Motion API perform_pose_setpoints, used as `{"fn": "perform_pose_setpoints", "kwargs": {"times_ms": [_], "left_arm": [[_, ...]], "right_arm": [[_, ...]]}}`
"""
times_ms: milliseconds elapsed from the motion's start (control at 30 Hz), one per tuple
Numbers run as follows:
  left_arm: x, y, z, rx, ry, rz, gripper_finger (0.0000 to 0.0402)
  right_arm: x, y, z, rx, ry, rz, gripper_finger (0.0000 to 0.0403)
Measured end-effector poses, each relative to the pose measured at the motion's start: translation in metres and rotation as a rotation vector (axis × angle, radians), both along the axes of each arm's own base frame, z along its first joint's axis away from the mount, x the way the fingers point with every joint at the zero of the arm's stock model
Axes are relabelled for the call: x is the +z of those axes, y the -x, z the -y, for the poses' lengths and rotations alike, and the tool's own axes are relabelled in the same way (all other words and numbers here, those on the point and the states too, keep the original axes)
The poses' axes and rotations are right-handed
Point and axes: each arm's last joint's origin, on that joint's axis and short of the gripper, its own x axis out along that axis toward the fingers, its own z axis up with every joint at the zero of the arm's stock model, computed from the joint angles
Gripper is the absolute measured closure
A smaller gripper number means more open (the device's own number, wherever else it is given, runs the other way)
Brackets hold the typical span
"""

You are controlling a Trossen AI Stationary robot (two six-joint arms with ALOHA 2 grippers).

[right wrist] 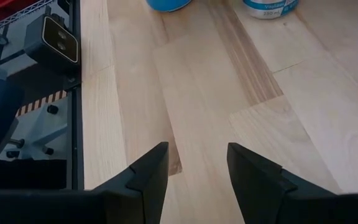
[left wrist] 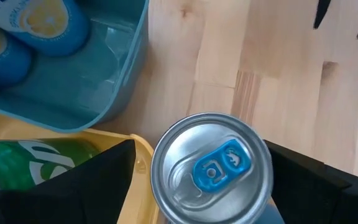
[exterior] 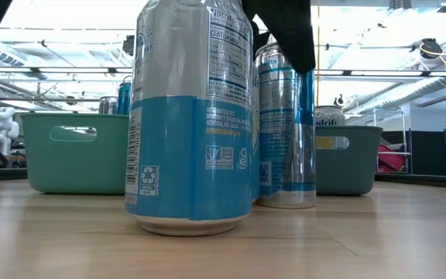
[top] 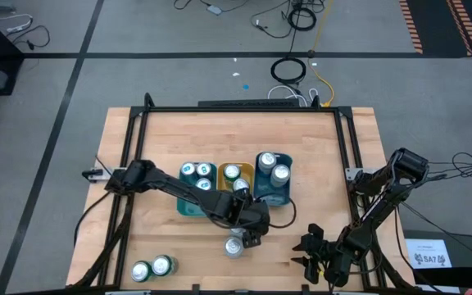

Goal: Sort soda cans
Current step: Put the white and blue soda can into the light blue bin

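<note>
**Soda can sort: left fingers around one can**

High view: three trays sit side by side mid-surface: teal tray [top: 188, 206], yellow tray [top: 224, 171], blue tray [top: 262, 195], each holding soda cans [top: 198, 171]. The left gripper [top: 248, 232] is just in front of the trays over one can [top: 234, 247]. Two cans [top: 153, 268] stand near the front-left corner. The right gripper [top: 316, 252] waits near the front-right corner; bare wood lies between the arms.

Low view: two blue-and-silver cans [exterior: 190, 116] stand close; a recycling mark shows, the small print is unreadable.

Left wrist view: dark fingers [left wrist: 98, 177] flank a silver can top with blue tab [left wrist: 211, 169], without gripping its sides, beside the yellow tray's rim.

Right wrist view: fingers [right wrist: 151, 168] partly open, holding nothing, over bare wood near the surface's edge.
</note>
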Motion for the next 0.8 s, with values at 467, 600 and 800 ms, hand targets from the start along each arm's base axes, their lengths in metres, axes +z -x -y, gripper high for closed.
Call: {"fn": "perform_pose_setpoints", "kwargs": {"times_ms": [467, 600, 800], "left_arm": [[0.0003, 0.0004, 0.0001, 0.027, 0.001, 0.003, 0.0087], [0.0003, 0.0004, 0.0004, 0.025, 0.007, 0.002, 0.0111], [0.006, 0.0001, 0.0009, 0.022, 0.014, 0.009, 0.0124]], "right_arm": [[-0.0003, 0.0002, 0.0003, 0.002, 0.005, -0.003, 0.0248], [-0.0003, 0.0002, 0.0004, 0.002, 0.006, -0.003, 0.0248], [-0.0003, 0.0002, 0.0003, 0.002, 0.005, -0.003, 0.0248]]}}
